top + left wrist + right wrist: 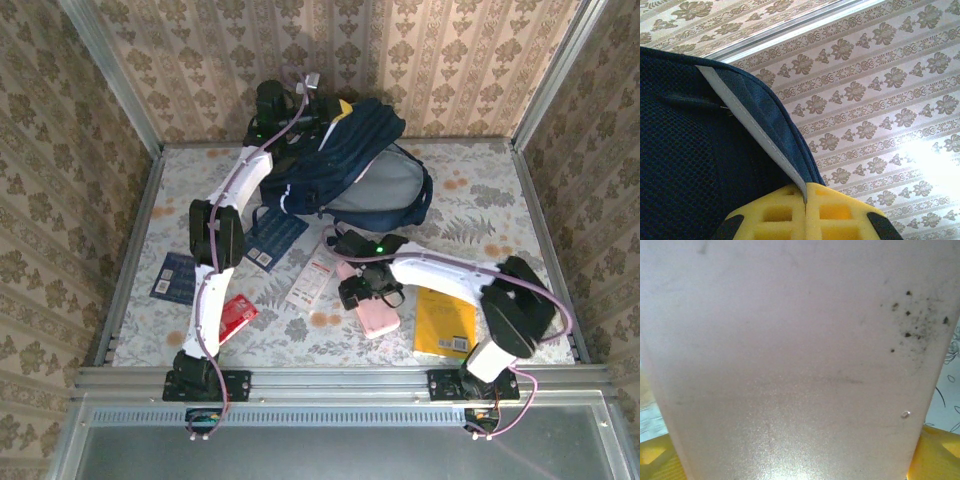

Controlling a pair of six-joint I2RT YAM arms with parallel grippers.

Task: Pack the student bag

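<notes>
My left gripper (303, 104) is at the far end of the table. Its pads are pressed together on the white-piped top edge of the student bag (352, 158). In the left wrist view my yellow fingers (771, 214) meet with the piping caught in the seam between them.

The bag is at the back middle of the table (490, 215), close to the back wall (440, 60). Its main mouth gapes toward the near right, with grey lining showing. There is open tabletop right of the bag, out to the right rail (546, 250). My left arm runs along the bag's left side.

My right gripper (366, 291) is over the far end of a pink case (378, 318) lying flat near the middle. In the right wrist view the case face spans between my fingers (935, 456), one at each long edge, clamped on it as far as I can see. There are dark specks near one corner.

- A yellow book (445, 322) lies just right of the case, apart from it.
- A white card (311, 281) lies to the left of the case.
- A blue booklet (275, 238) lies just in front of the bag.
- A second blue booklet (176, 275) lies near the left rail.
- A red packet (236, 318) lies beside my left arm.

The print on all of these is too small to read.
</notes>
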